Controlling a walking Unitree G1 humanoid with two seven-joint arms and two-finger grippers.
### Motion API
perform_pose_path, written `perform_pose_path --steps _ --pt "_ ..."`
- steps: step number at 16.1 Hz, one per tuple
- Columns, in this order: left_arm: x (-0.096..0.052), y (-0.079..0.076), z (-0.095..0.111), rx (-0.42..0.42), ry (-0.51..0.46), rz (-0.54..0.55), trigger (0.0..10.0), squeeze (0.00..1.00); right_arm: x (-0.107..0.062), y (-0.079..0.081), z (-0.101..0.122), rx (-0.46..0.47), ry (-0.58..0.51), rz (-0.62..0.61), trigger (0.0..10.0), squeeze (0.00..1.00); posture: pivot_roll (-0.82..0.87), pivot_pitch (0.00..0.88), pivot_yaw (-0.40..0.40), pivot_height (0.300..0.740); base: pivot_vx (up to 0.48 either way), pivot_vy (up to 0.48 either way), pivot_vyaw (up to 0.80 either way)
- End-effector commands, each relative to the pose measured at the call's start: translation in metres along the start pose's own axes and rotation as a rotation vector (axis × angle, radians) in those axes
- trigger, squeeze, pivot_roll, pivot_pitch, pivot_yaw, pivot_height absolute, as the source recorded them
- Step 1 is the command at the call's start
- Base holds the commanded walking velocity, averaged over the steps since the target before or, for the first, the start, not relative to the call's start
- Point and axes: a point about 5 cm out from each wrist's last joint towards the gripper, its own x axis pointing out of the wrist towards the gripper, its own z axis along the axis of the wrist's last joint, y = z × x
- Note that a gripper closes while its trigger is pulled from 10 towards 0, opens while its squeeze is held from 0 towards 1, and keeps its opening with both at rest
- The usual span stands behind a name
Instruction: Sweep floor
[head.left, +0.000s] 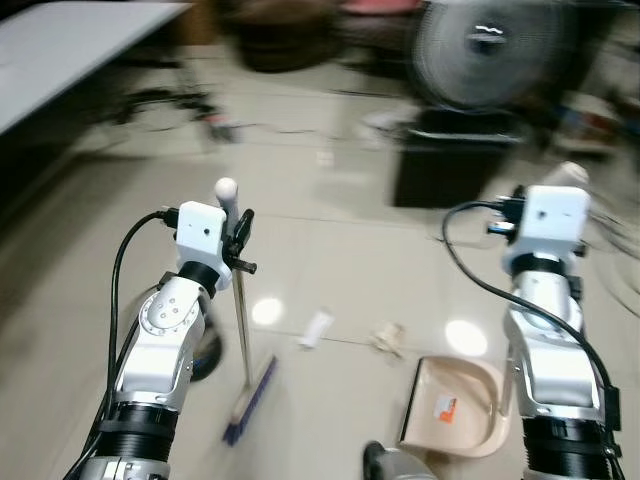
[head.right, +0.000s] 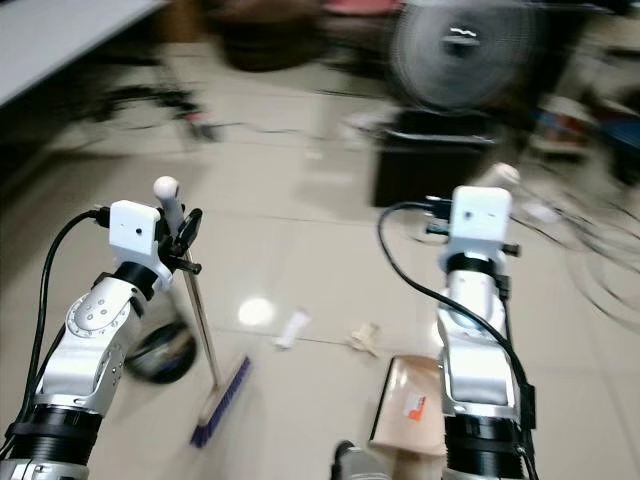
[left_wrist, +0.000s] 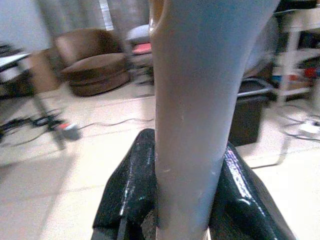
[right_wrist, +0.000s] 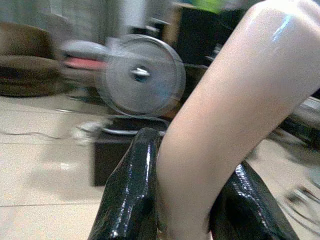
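Note:
My left gripper is shut on the grey handle of a broom and holds it upright. The broom's blue-bristled head rests on the tiled floor. My right gripper is shut on the beige handle of a dustpan. The dustpan's tray sits low by the floor at my right. On the tiles ahead, between broom and dustpan, lie a white paper strip and a crumpled scrap.
A standing fan rises behind a black box ahead. At the far left a white table stands, with cables on the floor beside it. A brown armchair sits far back. A dark round object lies by my left arm.

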Motion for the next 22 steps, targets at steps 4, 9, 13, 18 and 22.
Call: perform_pose_path --steps 4,9,13,18,22 --pt "0.003 0.003 0.011 0.05 -0.066 0.01 10.0 0.0 -0.003 0.003 0.005 0.072 0.011 0.005 10.0 0.0 -0.05 0.071 0.056 0.74 0.0 0.0 -0.8" --pt "0.005 -0.008 0.015 0.016 -0.104 -0.041 10.0 0.0 -0.004 0.002 0.003 0.075 0.029 0.007 10.0 0.0 -0.06 0.057 0.056 0.74 0.196 0.0 -0.8" --pt "0.006 -0.008 0.014 0.012 -0.104 -0.045 10.0 0.0 -0.005 0.002 0.003 0.072 0.031 0.013 10.0 0.0 -0.06 0.048 0.056 0.74 0.412 0.0 -0.8" --pt "0.007 -0.006 0.014 0.03 -0.112 -0.016 10.0 0.0 -0.002 0.007 0.009 0.055 -0.038 0.055 10.0 0.0 -0.06 0.043 0.06 0.74 0.418 0.0 -0.3" --pt "0.007 -0.001 0.014 0.044 -0.114 0.014 10.0 0.0 -0.005 0.019 0.008 0.063 -0.034 0.159 10.0 0.0 -0.06 0.05 0.059 0.74 0.421 0.0 0.2"
